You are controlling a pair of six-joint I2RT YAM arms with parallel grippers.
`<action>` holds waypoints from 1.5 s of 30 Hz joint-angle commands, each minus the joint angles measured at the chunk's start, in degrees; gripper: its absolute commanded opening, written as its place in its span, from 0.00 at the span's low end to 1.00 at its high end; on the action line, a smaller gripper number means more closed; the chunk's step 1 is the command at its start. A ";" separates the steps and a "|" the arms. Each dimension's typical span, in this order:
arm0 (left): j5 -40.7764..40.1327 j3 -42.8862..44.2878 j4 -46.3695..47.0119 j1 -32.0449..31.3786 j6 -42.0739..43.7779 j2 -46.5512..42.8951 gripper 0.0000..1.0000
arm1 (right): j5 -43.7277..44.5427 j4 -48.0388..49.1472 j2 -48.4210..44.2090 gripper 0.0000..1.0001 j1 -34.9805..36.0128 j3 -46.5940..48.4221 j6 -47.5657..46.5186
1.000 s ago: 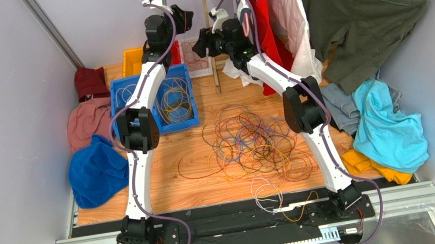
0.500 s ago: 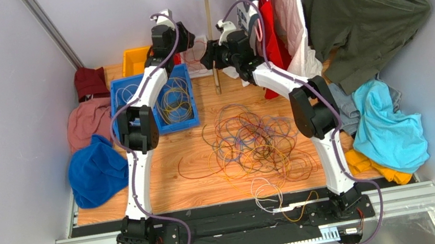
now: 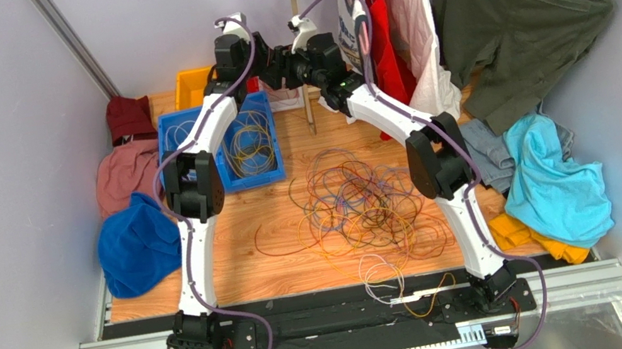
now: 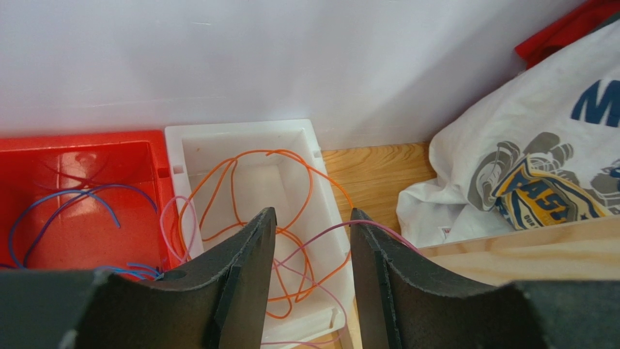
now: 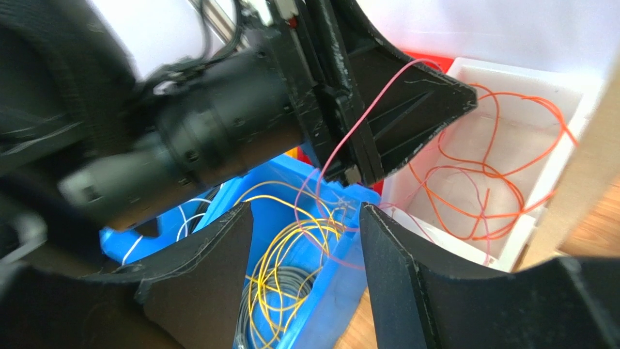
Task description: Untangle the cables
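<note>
Cable strand [image 4: 318,234] crosses between left hand's [image 4: 311,218] fingers [image 4: 247,276].

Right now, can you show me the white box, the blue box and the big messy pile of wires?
white box [image 4: 240,130]: left wrist view, on its far rim.
blue box [image 3: 257,182]: top view, on its near rim.
pile of wires [image 3: 363,204]: top view, on the middle of the tangle.
</note>
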 commanded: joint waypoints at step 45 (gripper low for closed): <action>-11.59 -37.03 2.25 -6.07 -6.57 -40.84 0.51 | 2.20 -15.92 14.39 0.06 -3.24 21.55 0.20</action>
